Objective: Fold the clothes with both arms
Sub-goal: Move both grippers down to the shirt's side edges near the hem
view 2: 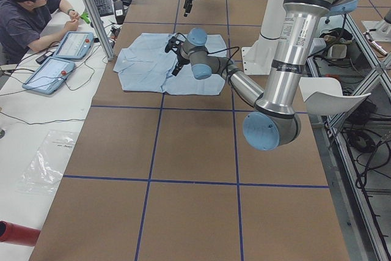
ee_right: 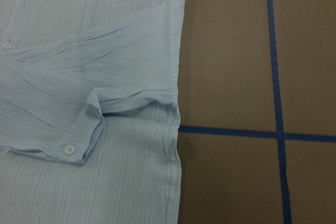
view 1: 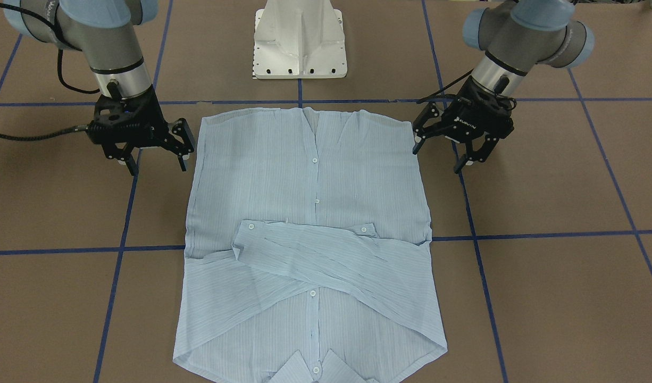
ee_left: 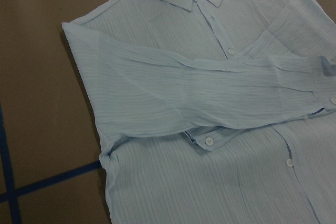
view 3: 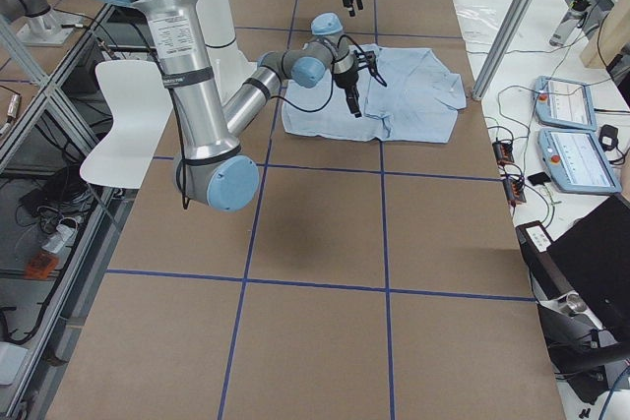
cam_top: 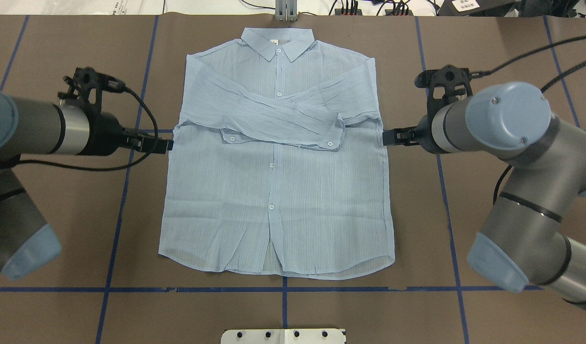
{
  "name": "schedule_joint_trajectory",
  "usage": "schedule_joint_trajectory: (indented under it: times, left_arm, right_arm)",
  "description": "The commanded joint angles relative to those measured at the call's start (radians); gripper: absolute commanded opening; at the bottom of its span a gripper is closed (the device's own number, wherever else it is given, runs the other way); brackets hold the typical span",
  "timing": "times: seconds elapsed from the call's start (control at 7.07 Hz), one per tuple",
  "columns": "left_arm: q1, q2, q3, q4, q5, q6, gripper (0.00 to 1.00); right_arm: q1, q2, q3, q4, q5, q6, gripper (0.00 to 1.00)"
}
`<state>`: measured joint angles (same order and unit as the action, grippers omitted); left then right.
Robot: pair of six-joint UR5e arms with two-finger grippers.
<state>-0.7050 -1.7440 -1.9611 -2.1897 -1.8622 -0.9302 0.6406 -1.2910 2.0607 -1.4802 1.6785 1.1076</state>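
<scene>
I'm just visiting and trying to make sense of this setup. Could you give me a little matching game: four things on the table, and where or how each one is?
Things:
1. sleeves
2. collar
3. left gripper
4. white base

Places or states:
A. open, beside a side edge of the shirt
B. crossed over the shirt's front
C. standing past the shirt's hem
D. at the end of the shirt opposite the hem

Pairs: 1-B, 2-D, 3-A, 4-C

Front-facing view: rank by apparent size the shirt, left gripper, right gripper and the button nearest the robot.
1. shirt, largest.
2. left gripper and right gripper: look alike, not ranked.
3. button nearest the robot, smallest.
</scene>
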Motion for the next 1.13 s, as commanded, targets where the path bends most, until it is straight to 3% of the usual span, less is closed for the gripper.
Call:
schedule_joint_trajectory:
  times: [0.0, 0.14, 0.42, 0.57, 0.71, 0.99]
  left_arm:
    - [0.190, 0.093, -0.091, 0.002, 0.155, -0.239, 1.00]
    - [0.269, 0.118, -0.090, 0.007, 0.220, -0.328, 1.00]
    - [0.414, 0.152, -0.067, 0.013, 0.343, -0.468, 1.00]
    - [0.445, 0.153, -0.065, 0.033, 0.347, -0.495, 0.95]
    - [0.453, 0.143, -0.064, 0.097, 0.348, -0.502, 0.82]
    - [0.458, 0.135, -0.024, 0.104, 0.347, -0.499, 0.52]
  right_arm:
    - [-0.147, -0.115, 0.079, 0.122, -0.106, 0.211, 1.00]
    - [-0.204, -0.179, 0.081, 0.211, -0.158, 0.265, 1.00]
    - [-0.249, -0.206, 0.095, 0.221, -0.194, 0.298, 1.00]
    - [-0.251, -0.206, 0.095, 0.219, -0.197, 0.298, 1.00]
    - [-0.251, -0.211, 0.095, 0.219, -0.197, 0.298, 1.00]
    - [-0.253, -0.212, 0.095, 0.221, -0.197, 0.298, 1.00]
